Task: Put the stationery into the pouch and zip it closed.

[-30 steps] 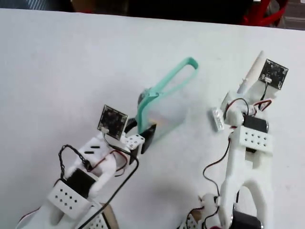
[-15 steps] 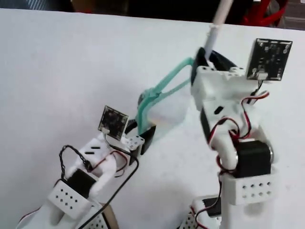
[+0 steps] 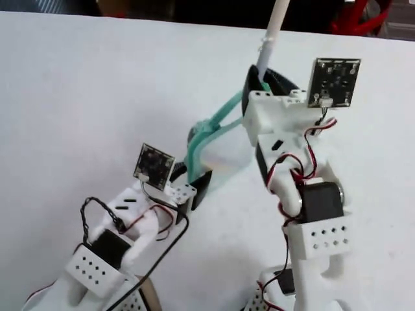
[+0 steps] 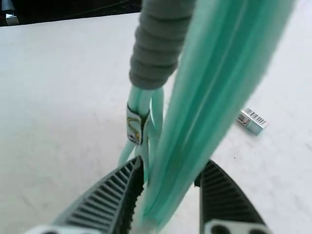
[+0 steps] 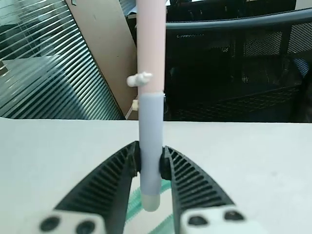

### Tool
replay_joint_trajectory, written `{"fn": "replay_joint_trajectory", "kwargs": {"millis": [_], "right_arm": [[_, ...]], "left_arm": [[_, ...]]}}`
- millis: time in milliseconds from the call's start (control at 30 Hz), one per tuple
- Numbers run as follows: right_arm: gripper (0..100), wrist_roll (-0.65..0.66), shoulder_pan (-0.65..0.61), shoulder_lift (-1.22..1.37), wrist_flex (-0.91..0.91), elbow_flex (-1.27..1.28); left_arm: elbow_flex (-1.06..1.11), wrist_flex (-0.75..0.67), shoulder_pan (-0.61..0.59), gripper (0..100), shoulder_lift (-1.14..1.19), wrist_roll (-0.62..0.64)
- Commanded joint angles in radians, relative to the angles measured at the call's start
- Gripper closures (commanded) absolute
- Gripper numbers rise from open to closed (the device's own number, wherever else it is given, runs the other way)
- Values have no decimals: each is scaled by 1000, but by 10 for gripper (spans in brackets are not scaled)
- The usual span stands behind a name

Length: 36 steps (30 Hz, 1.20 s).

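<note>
The pen [image 5: 150, 97] is clamped upright between the right fingers [image 5: 187, 178]; the pouch [image 4: 209, 97] rim is gripped between the left fingers [image 4: 114, 197].

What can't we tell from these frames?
- High view: far end of the pouch and its mouth, hidden behind the right gripper.
- Right wrist view: top of the pen, cut off by the edge.
- Left wrist view: what is inside the pouch; its own teal edge stands in front.
</note>
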Motion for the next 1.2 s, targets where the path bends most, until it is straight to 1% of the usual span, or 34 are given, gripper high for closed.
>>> {"fn": "replay_joint_trajectory", "kwargs": {"millis": [0,200,367,467,633,1033,1167], "right_arm": [[981,2,-28,-21,-39,17],[981,2,-87,-21,21,15],[981,2,-102,-27,64,14],[981,2,-102,-76,91,18],[977,2,-102,-168,151,20],[977,2,-102,-85,153,17],[961,2,-140,-87,153,12]], "left_arm": [[-14,-25,8,823,-7,3],[-14,-25,1,823,-7,3],[-14,-25,1,823,-7,-3],[-12,-25,1,823,-7,-49],[-11,-25,2,823,-7,-54],[-12,-25,1,823,-7,-55],[-12,-31,1,823,-7,-57]]}}
